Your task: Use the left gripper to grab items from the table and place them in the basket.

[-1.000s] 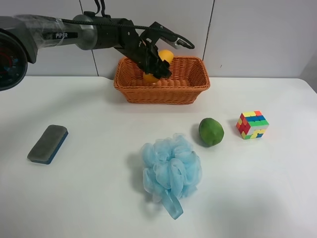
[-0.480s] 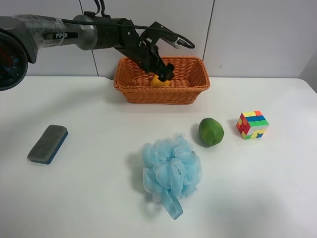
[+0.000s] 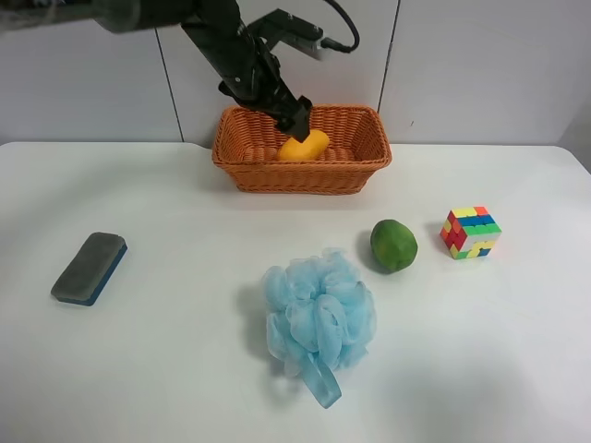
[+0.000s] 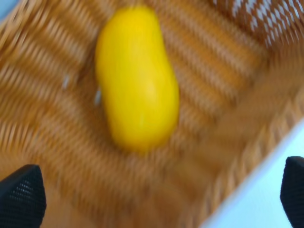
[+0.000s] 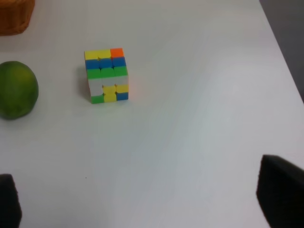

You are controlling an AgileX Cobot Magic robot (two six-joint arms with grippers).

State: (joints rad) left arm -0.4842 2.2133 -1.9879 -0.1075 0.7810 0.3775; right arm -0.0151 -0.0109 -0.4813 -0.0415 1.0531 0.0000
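Observation:
The yellow-orange mango [image 3: 303,146] lies loose inside the orange-brown wicker basket [image 3: 305,175] at the back of the white table [image 3: 185,369]. My left gripper [image 3: 297,115] hangs just above the mango, open and empty. In the left wrist view the mango [image 4: 137,78] lies on the basket floor [image 4: 228,95], and the left gripper [image 4: 156,199] has its jaws spread wide. On the table lie the green fruit [image 3: 393,245], the puzzle cube [image 3: 471,232], the blue pouf [image 3: 319,318] and the eraser [image 3: 90,268]. My right gripper [image 5: 145,199] is open over bare table.
In the right wrist view the cube [image 5: 106,75] stands ahead, the green fruit [image 5: 16,90] beside it, a basket corner [image 5: 14,16] beyond. The right table edge [image 5: 285,57] runs close by. A tiled wall stands behind the basket.
The left gripper lowered the mango into the basket, let go of it, and has risen a little above it. The other items have not moved.

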